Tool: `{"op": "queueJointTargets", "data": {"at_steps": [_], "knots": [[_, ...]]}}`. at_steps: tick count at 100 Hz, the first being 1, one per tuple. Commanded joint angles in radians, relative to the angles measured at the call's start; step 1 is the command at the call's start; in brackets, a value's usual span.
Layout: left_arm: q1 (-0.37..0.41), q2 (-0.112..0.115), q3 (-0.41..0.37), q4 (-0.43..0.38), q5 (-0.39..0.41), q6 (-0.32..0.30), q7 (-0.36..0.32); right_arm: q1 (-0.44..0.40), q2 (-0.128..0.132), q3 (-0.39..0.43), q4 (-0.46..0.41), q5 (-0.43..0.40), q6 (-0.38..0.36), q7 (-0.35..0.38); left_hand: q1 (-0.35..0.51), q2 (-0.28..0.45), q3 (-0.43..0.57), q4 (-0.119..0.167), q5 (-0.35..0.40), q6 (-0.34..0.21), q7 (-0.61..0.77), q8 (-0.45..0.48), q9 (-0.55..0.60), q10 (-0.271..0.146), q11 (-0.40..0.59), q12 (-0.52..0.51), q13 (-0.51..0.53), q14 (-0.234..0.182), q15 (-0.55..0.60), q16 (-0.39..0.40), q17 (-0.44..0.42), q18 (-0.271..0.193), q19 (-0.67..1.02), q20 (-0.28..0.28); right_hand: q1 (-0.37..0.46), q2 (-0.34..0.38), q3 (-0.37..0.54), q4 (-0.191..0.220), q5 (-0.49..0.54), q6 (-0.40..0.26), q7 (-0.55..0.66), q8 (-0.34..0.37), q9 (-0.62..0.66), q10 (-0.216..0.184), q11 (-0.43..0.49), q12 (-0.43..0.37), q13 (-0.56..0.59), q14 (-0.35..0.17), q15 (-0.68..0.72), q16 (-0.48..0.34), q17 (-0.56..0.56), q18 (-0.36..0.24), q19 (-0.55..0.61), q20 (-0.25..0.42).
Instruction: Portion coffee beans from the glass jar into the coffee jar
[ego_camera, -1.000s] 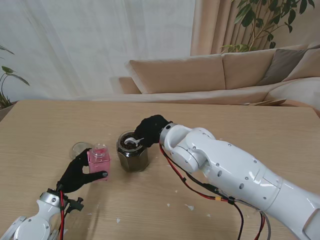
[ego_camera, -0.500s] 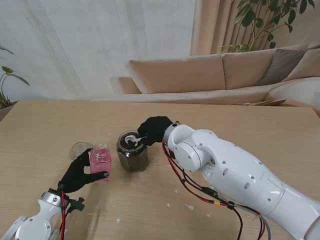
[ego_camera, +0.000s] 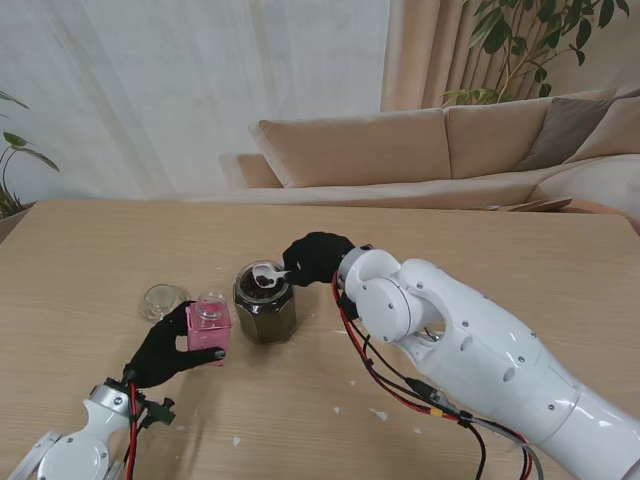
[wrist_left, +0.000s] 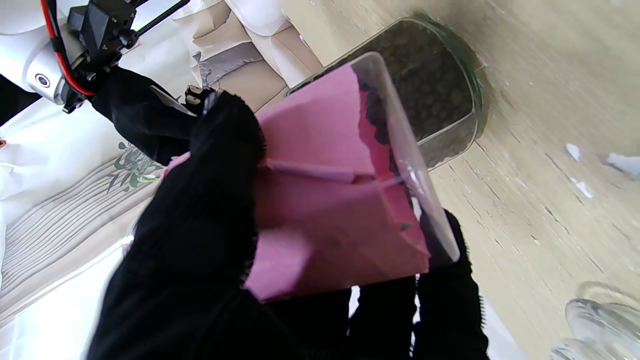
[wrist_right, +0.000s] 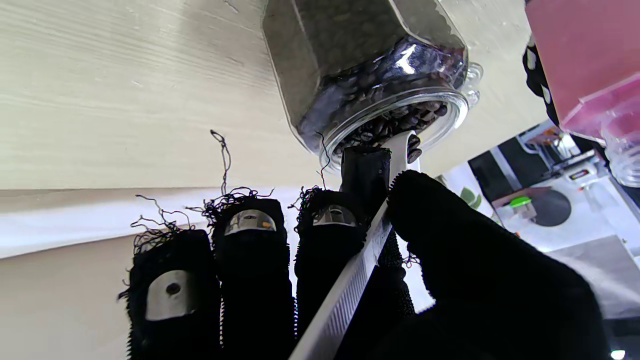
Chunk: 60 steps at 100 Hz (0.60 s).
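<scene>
Right hand (ego_camera: 312, 257) pinching a white scoop (ego_camera: 268, 274) over the open glass jar (ego_camera: 264, 303) of beans at mid worktop (ego_camera: 450, 235), left hand (ego_camera: 165, 348) gripping the pink coffee jar (ego_camera: 207, 329) just left of it, slightly raised

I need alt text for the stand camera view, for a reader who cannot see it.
The right hand holds a white spoon over an open glass jar of coffee beans on a wooden table. The left hand holds a small pink jar beside it.
</scene>
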Motion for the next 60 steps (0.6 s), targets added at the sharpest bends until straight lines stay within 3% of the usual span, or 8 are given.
{"op": "queueJointTargets", "data": {"at_steps": [1,18,60], "knots": [[0.001,-0.005,0.008,-0.009,0.006,0.008,-0.016,-0.011,-0.002,0.004,-0.011,0.012,0.012,0.010,0.202,0.202,0.162,0.074,0.043,-0.159,0.172,0.076,0.053,-0.095,0.123,0.050,-0.029,-0.006,0.007,-0.011,0.003,-0.004,0.028,0.015,0.016,0.006,0.051,0.034,0.039,0.006,0.010,0.012,0.046,-0.013,0.037,-0.004,0.037,0.023,0.035,0.011,0.015,0.019,0.150,0.026],[-0.006,-0.004,0.020,-0.006,0.013,0.020,-0.015,-0.033,-0.003,0.032,-0.031,0.037,0.030,0.003,0.202,0.201,0.163,0.074,0.042,-0.159,0.172,0.076,0.052,-0.097,0.123,0.050,-0.029,-0.007,0.006,-0.010,0.002,-0.006,0.028,0.016,0.016,0.002,0.055,0.033,0.040,0.012,0.010,0.013,0.048,-0.010,0.039,-0.006,0.039,0.027,0.039,0.010,0.018,0.024,0.152,0.027],[-0.036,-0.005,0.057,0.004,0.028,0.060,-0.011,-0.107,-0.002,0.090,-0.138,0.011,0.034,-0.024,0.202,0.201,0.165,0.073,0.041,-0.161,0.173,0.078,0.052,-0.099,0.124,0.052,-0.028,-0.008,0.004,-0.006,0.003,-0.008,0.027,0.016,0.017,0.000,0.058,0.031,0.045,0.018,0.009,0.015,0.049,0.003,0.042,-0.009,0.039,0.035,0.045,0.006,0.018,0.032,0.154,0.030]]}}
